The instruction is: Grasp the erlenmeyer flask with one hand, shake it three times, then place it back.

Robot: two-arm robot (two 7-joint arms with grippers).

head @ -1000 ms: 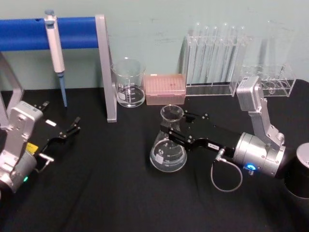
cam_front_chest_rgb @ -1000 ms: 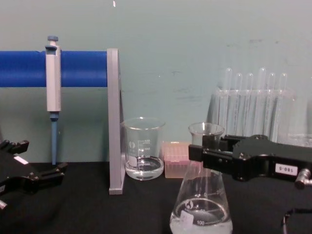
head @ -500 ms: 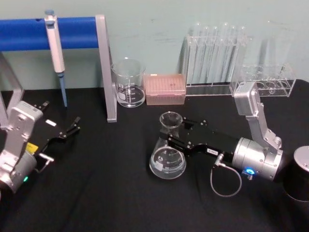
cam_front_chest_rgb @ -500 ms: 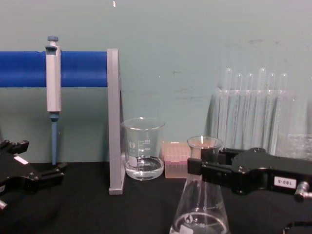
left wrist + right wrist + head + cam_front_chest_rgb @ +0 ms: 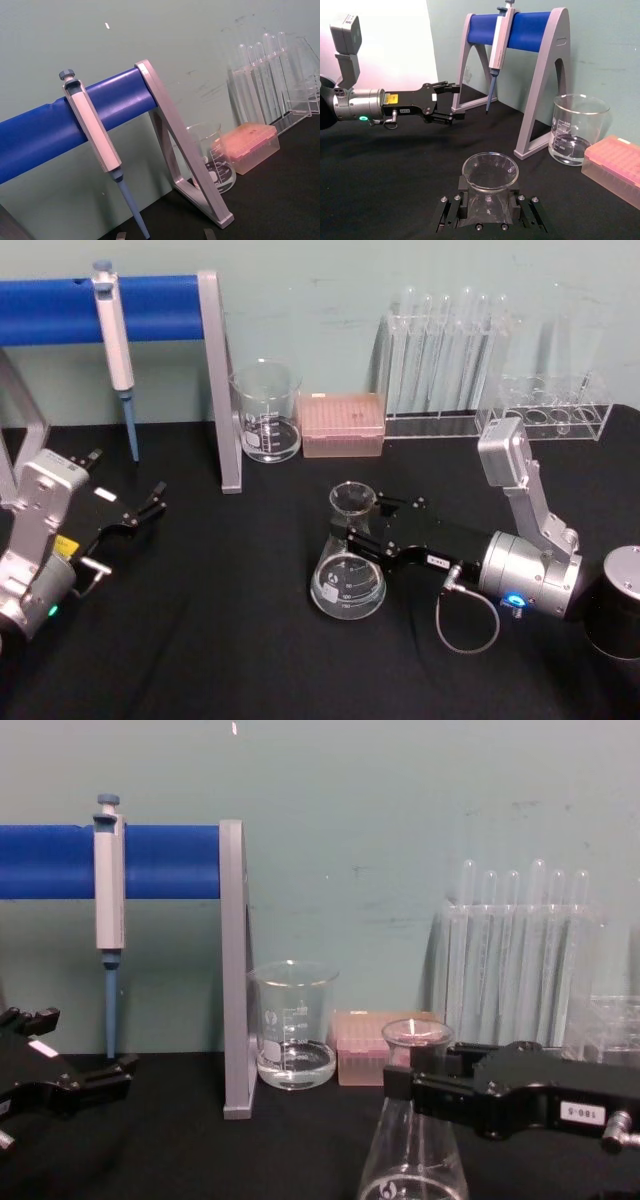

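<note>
The erlenmeyer flask (image 5: 348,565) stands upright in the middle of the black table, with a little clear liquid in its wide base. My right gripper (image 5: 356,530) is shut on its neck just under the flared rim, one finger on each side. From the chest, the flask's neck (image 5: 413,1140) shows below the black gripper (image 5: 412,1085); its base is cut off, so I cannot tell whether it touches the table. The right wrist view looks down into the flask's rim (image 5: 490,172). My left gripper (image 5: 148,505) is parked at the left, open and empty.
Behind the flask are a glass beaker (image 5: 267,412), a pink tip box (image 5: 343,425) and a rack of test tubes (image 5: 445,360). A pipette (image 5: 114,330) hangs on the blue stand (image 5: 222,380). A dark cylinder (image 5: 615,615) sits at the right edge.
My right gripper has lowered the flask and drawn it slightly toward me; its rim sits lower in the chest view. The left arm has not moved.
</note>
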